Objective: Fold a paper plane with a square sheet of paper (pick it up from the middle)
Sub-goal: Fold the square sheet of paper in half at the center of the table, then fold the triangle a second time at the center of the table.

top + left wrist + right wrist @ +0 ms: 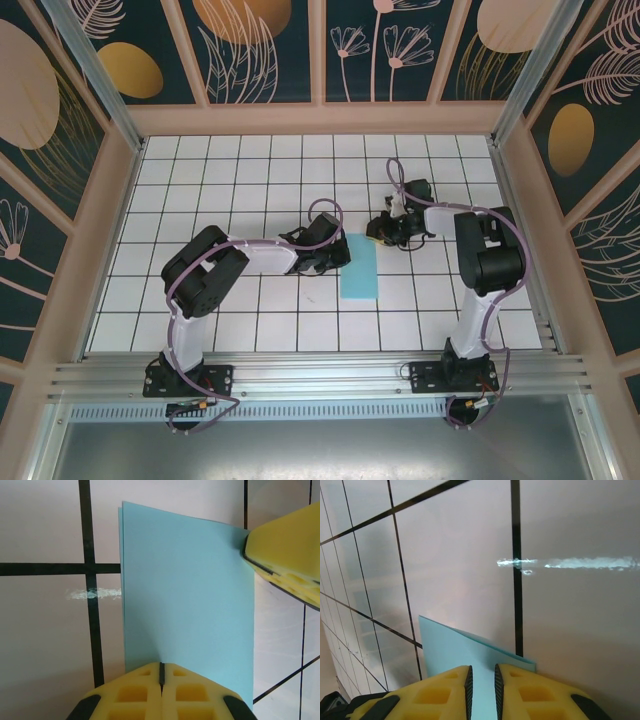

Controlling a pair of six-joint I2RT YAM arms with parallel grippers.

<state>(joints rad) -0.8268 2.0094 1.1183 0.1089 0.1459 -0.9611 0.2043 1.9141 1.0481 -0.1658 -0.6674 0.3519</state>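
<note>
The square sheet of paper (360, 268) lies folded in half as a light-blue rectangle on the white grid table; two layers show at its edge (187, 590). My left gripper (335, 257) is at the paper's left long edge. It is shut, with its yellow tips (161, 672) together and resting on the paper. My right gripper (386, 232) is at the paper's far right corner and shows as a yellow finger (285, 550) in the left wrist view. Its jaws (481, 680) stand a narrow gap apart over the flat paper (450, 647), gripping nothing.
The table (220, 190) has black grid lines and wooden walls on three sides. An aluminium rail (320, 375) runs along the near edge by the arm bases. A white scuff mark (92, 594) lies beside the paper, and another scuff (570, 563) lies beyond the right gripper.
</note>
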